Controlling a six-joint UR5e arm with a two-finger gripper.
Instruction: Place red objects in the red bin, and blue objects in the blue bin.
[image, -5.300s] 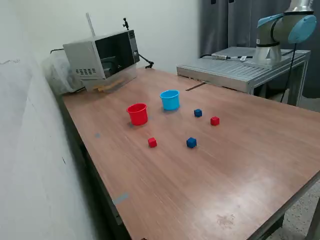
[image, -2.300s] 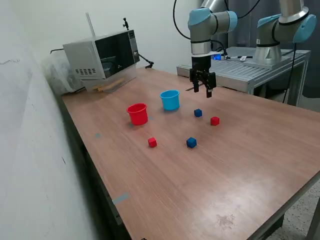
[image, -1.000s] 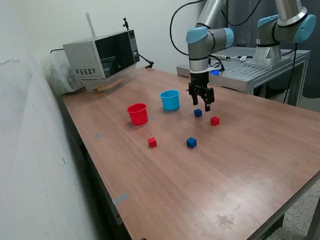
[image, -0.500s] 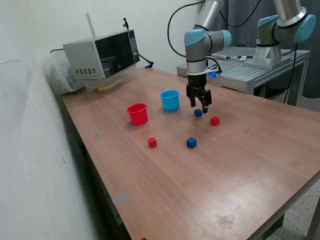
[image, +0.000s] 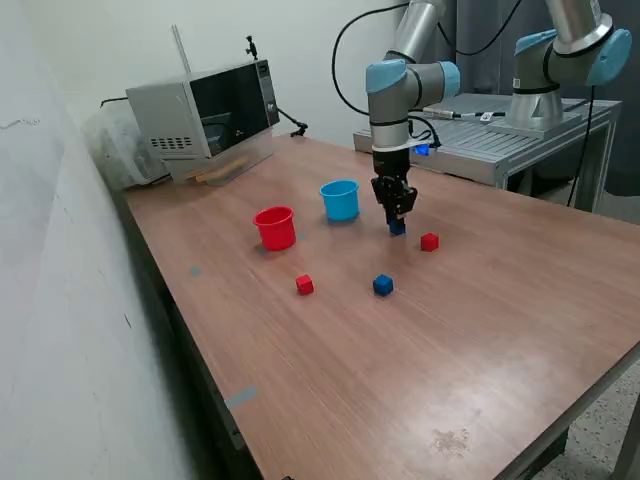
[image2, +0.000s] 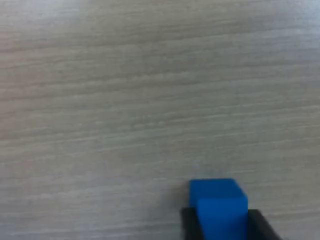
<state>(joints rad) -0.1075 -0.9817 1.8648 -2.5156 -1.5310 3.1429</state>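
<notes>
Gripper (image: 396, 218) down at the table (image: 480, 330), fingers clamped either side of a blue cube (image2: 218, 207) beside the blue cup (image: 340, 199), cube half hidden outside, fingertips cut off in the wrist view.

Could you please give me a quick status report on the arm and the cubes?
Gripper down on blue cube, fingers either side; closure unclear. Blue cup close by, nothing between.
</notes>
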